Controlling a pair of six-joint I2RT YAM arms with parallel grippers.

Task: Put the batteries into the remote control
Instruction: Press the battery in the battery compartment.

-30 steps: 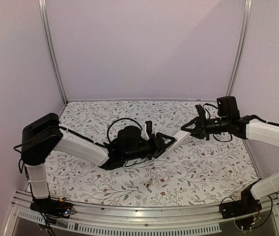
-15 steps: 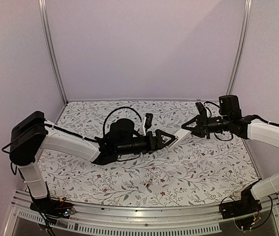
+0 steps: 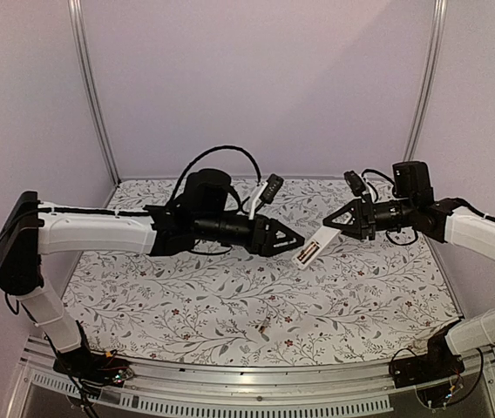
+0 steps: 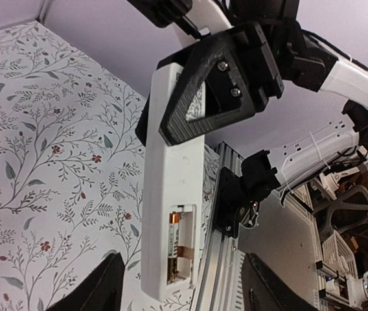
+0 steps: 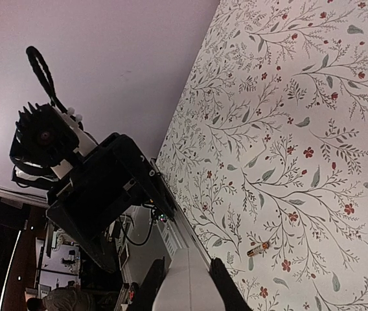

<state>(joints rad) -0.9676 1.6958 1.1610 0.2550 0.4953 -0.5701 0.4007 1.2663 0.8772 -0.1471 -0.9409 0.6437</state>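
Observation:
The white remote control (image 3: 311, 249) hangs in the air between the arms, its back upward and its battery bay open. My right gripper (image 3: 338, 223) is shut on its far end; in the right wrist view (image 5: 188, 267) its fingers clamp the remote (image 5: 187, 288). One battery (image 4: 173, 249) sits in the bay of the remote (image 4: 171, 175); the slot beside it is empty. My left gripper (image 4: 181, 256) is open, its fingers wide apart on either side of the remote's near end, not touching it; from above it (image 3: 289, 240) is just left of the remote. A second battery (image 3: 263, 329) lies on the table, also in the right wrist view (image 5: 258, 249).
The floral table cloth (image 3: 361, 287) covers the whole table. A metal rail (image 3: 256, 374) runs along the near edge. Pale walls and two upright metal posts (image 3: 91, 87) close in the back and sides.
My left arm has risen and stretched out, and its gripper now stands open at the remote's end. The remote's free end has tilted downward, showing the open bay. My right gripper has barely moved.

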